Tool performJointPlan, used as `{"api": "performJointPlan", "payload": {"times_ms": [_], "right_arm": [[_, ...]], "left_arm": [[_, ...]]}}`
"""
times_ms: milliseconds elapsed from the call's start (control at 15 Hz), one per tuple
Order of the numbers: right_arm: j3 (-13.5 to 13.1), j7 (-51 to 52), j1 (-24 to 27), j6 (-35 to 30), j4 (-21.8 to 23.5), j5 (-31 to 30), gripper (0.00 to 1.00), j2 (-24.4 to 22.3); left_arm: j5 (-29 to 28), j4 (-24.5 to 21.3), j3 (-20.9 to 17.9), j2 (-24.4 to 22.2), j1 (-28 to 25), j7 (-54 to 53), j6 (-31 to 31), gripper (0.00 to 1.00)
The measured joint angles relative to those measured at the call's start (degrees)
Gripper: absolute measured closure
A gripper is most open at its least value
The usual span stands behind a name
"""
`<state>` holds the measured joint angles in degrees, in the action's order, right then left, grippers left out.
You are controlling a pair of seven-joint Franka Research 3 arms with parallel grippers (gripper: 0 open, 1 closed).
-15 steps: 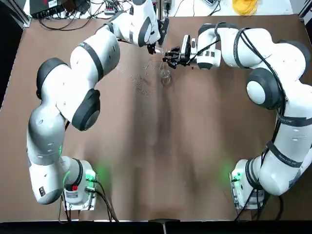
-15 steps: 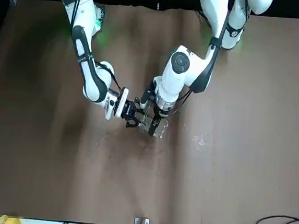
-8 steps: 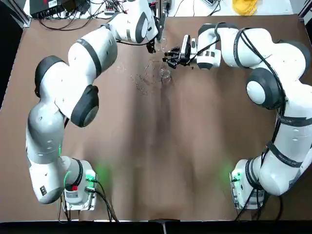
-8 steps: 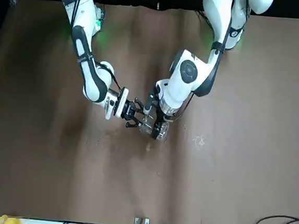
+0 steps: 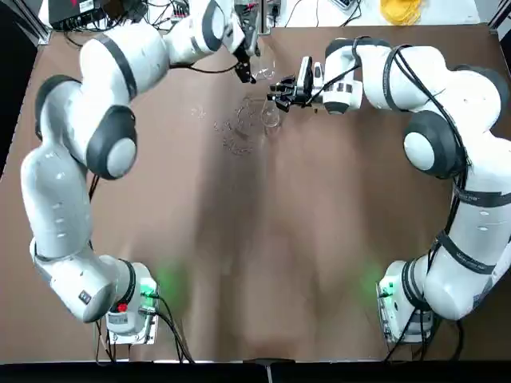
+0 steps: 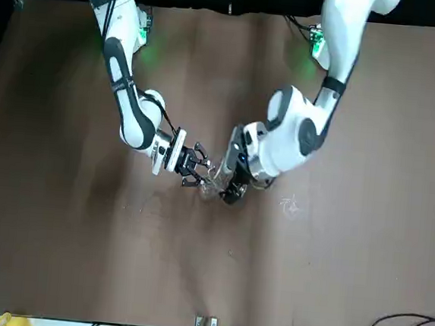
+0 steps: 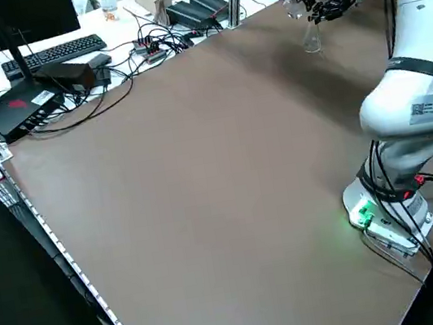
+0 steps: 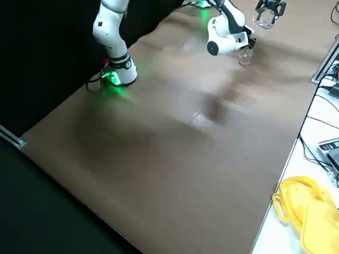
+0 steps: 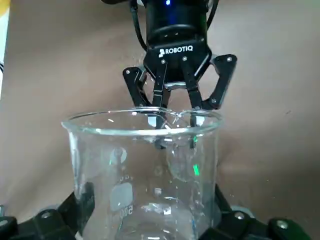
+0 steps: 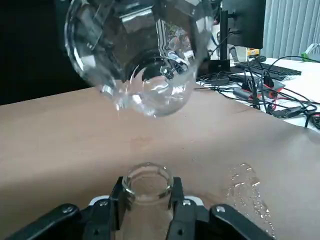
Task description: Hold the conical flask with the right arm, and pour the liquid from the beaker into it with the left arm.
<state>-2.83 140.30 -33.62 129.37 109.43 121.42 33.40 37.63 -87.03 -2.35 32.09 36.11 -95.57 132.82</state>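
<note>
Brown paper covers the desk [image 5: 263, 239], with cables, a keyboard [image 7: 51, 53] and a monitor [image 7: 4, 19] crowded along its far edge and splashes of spilled liquid [image 10: 245, 192] glinting on the paper beside the work. The conical flask [image 10: 147, 184] is held above the desk near the far middle, and the right gripper [image 10: 147, 207] has its fingers [image 10: 112, 210] clamped on the neck just under the rim, one on each side. The beaker [image 9: 145, 175] is in the air above and just beside the flask, tilted mouth-down toward its opening; the left gripper [image 9: 145, 232] is closed on its lower body, though its fingers are mostly hidden behind the glass. From the right wrist view the tilted beaker [image 10: 137, 55] hangs over the small mouth of the flask, apart from it. Both vessels look like thin clear glass: light, stiff, smooth and likely slippery, more so where wet, and they would probably chip or crack under a hard squeeze or a knock of rim on rim. The flask's neck is the sensible hold, since the flare below keeps it from slipping down through the fingers. The beaker is best held across its straight wall, low enough to leave the lip free. The flask mouth is narrow, so any sideways drift of the lip would likely send more liquid onto the paper.
</note>
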Motion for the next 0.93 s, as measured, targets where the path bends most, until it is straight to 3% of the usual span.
{"api": "performJointPlan", "payload": {"times_ms": [267, 400, 467, 933], "right_arm": [[-0.8, 0.0, 0.7, 0.1, 0.0, 0.1, 0.61, 0.0], [-1.0, 0.6, 2.0, 0.2, 0.0, 0.1, 0.61, 0.0], [-1.1, 0.7, 4.1, 0.2, 0.0, 0.1, 0.61, 0.0], [-1.1, 3.2, 11.3, -0.8, 0.0, -1.7, 0.61, 0.0]], "left_arm": [[0.9, -0.6, 16.6, 0.2, -19.3, -6.7, -3.1, 0.02], [4.2, -1.6, 22.2, 0.9, -27.3, -11.6, -5.3, 0.02], [9.2, -2.2, 24.0, 1.7, -32.9, -17.8, -9.1, 0.02], [25.1, -3.8, 24.0, 8.9, -46.7, -38.8, -23.1, 0.02]]}}
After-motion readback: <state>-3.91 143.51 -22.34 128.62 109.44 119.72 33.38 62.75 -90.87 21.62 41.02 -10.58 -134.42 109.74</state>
